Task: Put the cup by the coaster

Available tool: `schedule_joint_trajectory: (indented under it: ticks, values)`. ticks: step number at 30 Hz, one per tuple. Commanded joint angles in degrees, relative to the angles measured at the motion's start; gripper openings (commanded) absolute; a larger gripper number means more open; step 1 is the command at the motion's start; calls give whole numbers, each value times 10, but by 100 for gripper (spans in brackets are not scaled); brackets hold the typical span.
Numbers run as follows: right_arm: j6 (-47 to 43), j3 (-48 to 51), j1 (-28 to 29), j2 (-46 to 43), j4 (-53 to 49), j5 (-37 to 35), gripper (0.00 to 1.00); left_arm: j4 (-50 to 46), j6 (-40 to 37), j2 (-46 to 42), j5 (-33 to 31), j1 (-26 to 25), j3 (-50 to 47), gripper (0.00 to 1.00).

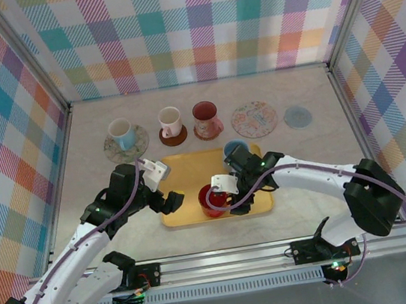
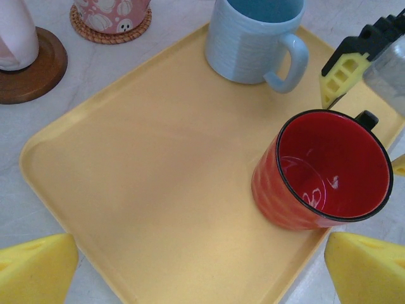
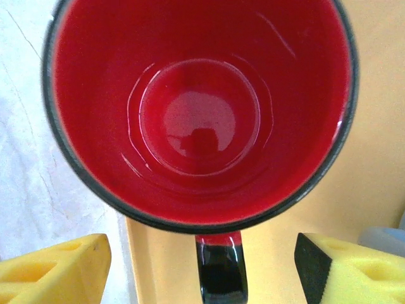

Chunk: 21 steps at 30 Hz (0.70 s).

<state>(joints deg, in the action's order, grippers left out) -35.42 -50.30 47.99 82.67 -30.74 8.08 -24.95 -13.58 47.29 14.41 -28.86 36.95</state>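
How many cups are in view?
5. Three stand on coasters in the back row: a white-and-blue cup, a pale cup, a dark red cup. Two are on the yellow tray: a blue mug at its far edge, a red mug near its front. None seems hidden.

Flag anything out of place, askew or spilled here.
The red cup sits hard against the near rim of the yellow tray, not mid-tray; whether it tilts I cannot tell. Nothing looks spilled or broken.
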Motion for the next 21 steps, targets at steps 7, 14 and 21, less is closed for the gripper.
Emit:
schedule_joint_trajectory:
  ticks: [7, 14, 21]
  values:
    - [-21, -9, 4, 31, 33, 5, 74, 9, -8, -7, 0, -8, -6, 100]
    - [-31, -13, 4, 49, 52, -1, 66, 9, -9, -6, -1, -8, -7, 100]
    - [-39, -13, 4, 56, 60, 2, 62, 10, -9, -6, -2, -8, -7, 100]
